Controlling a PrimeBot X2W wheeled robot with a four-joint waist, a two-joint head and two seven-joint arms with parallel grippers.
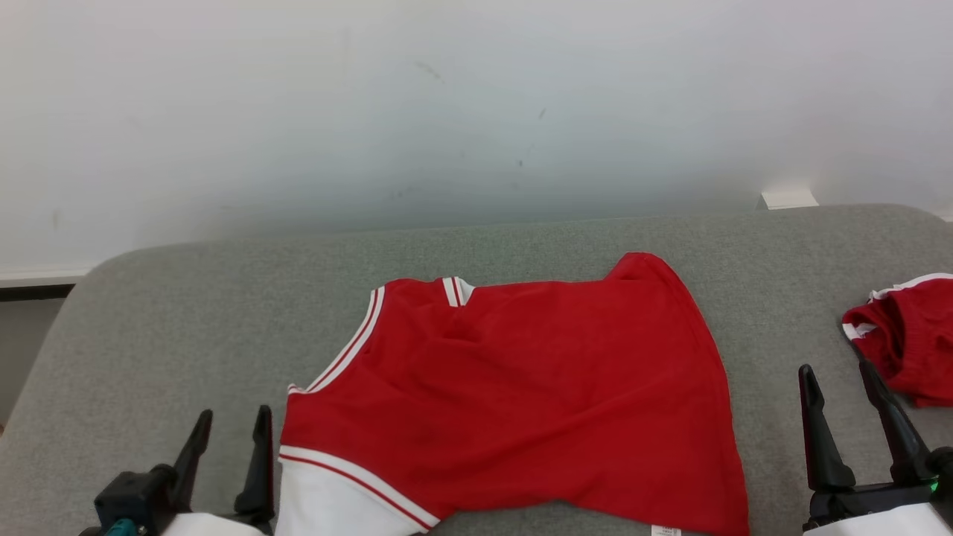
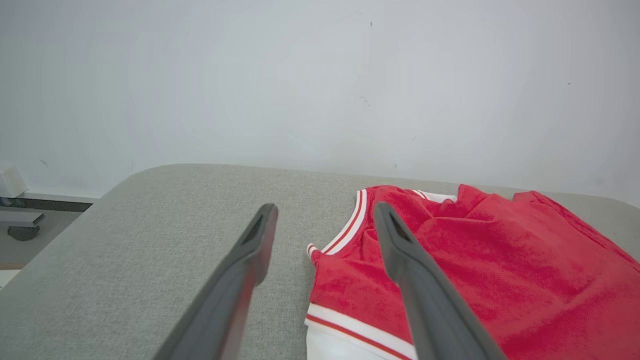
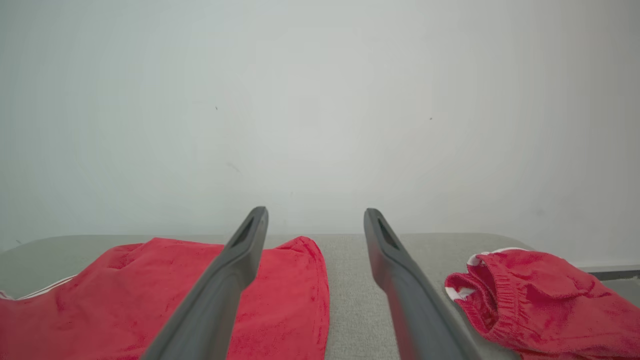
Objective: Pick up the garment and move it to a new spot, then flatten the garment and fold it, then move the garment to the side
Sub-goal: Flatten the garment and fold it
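Grey fabric-covered surface (image 1: 186, 298) carries a red, white-trimmed jersey (image 1: 521, 387) lying mostly flat between the left gripper (image 1: 234, 413) and right gripper (image 1: 835, 368), both spread wide, holding nothing.

Pale grey-white wall (image 1: 476, 97) across 12 o'clock side, matte, few small dark scuffs near middle. Light soft, even; faint shade along wall base. Grey fabric-covered table (image 1: 186, 313) below wall, woven texture, rounded corners at 10 and 2 o'clock. Small white block (image 1: 788, 199) against wall just behind far table edge, toward 1 o'clock. White ledge (image 1: 37, 277) over dark strip at 9 o'clock, beside table corner. Left wrist view: small dark rounded part (image 2: 22, 232) below ledge, too small to identify.
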